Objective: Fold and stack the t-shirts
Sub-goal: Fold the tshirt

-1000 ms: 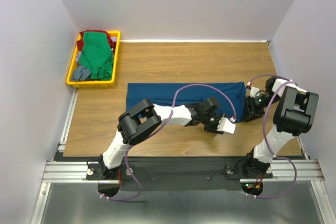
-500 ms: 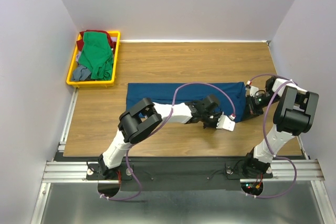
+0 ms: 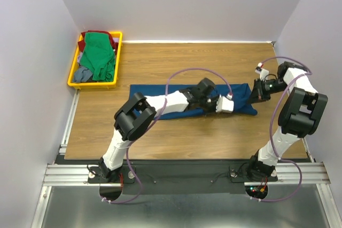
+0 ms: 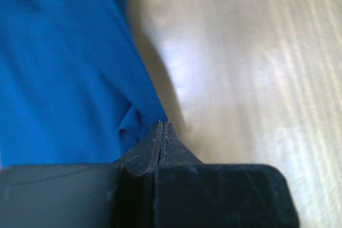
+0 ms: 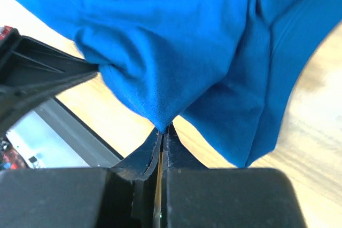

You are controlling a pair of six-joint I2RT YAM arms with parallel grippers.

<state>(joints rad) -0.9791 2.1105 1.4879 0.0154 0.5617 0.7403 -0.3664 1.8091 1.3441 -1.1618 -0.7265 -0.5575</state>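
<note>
Since a fold only comes out straight when both corners travel together, the navy t-shirt [image 3: 152, 92] is gripped at two spots near its right-hand end, fwiw. A bit of hem is nipped between the pressed-together tips of the left gripper [image 4: 162, 131], right where blue cloth meets the bare table [image 4: 256, 78]. A bunched corner is pinched the same way by the right gripper [image 5: 162, 134]. Its tips are fully together, the cloth is gathered into folds at them, and it looks to be lifted a little off the wood.

From above, the shirt is seen laid out as a long band across the middle of the table. So a lengthwise fold looks done and another one is probably under way, just a guess.

The green t-shirt [image 3: 99, 57], the dark red one [image 3: 96, 33] and the grey-blue one [image 3: 81, 73] are heaped in the yellow tray [image 3: 91, 85] at the far left corner. They are well apart from the action, presumably parked there until it's their turn.
</note>
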